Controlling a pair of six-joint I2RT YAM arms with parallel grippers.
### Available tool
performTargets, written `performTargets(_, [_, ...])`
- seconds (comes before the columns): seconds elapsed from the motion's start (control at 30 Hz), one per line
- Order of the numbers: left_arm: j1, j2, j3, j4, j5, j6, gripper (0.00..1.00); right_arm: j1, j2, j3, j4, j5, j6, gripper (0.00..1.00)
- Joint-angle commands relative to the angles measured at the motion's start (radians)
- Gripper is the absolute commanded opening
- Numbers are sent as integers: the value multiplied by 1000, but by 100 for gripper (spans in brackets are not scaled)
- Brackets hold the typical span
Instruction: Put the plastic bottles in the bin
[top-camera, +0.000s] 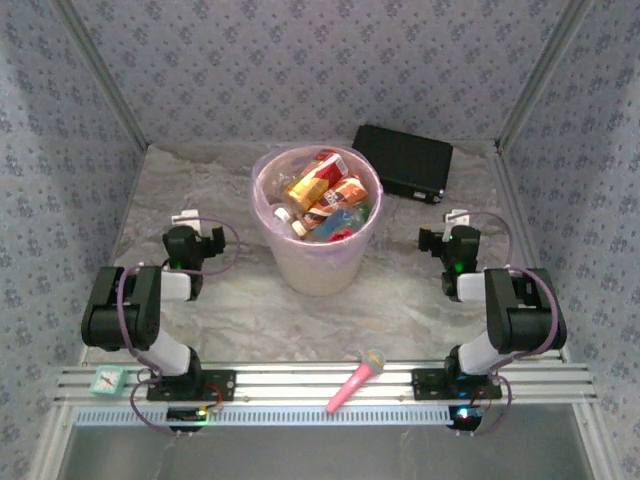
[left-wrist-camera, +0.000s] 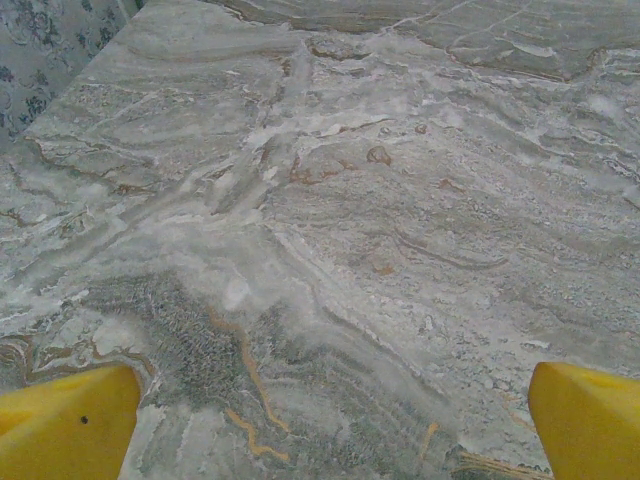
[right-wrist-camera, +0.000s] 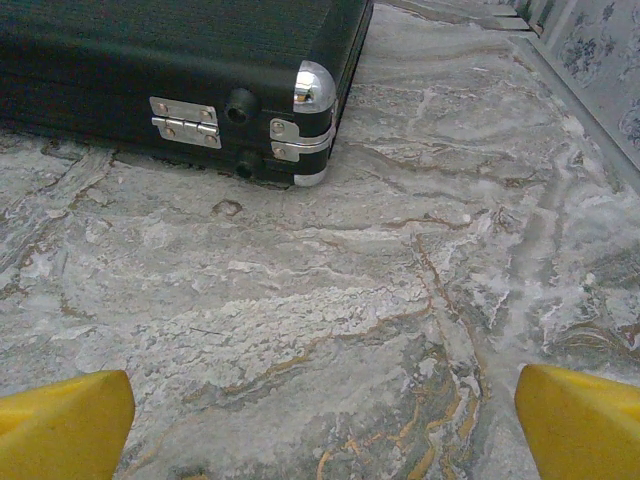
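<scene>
The pale-pink bin (top-camera: 275, 250) stands at the middle of the table, with several plastic bottles (top-camera: 325, 195) piled inside it, red, orange and white labels showing. My left gripper (top-camera: 188, 216) rests to the left of the bin, folded back over the marbled table. In the left wrist view its yellow fingertips (left-wrist-camera: 70, 425) stand wide apart and open over bare marbled surface, nothing between them. My right gripper (top-camera: 456, 217) sits to the right of the bin, also open, its yellow fingertips (right-wrist-camera: 580, 420) spread over bare surface.
A flat black case (top-camera: 403, 160) lies at the back right; its metal-cornered end (right-wrist-camera: 310, 90) lies just ahead of my right gripper. A pink toy microphone (top-camera: 357, 380) lies on the front rail. A small green clock (top-camera: 106, 380) sits at the front left. Patterned walls enclose the table.
</scene>
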Motion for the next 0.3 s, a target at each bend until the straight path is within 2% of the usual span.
performTargets(0.0, [5, -10, 3, 43, 6, 7, 100, -5, 1, 14, 15, -13, 1, 100])
performTargets(0.27, [5, -11, 3, 43, 5, 6, 100, -11, -3, 10, 20, -26, 4, 100])
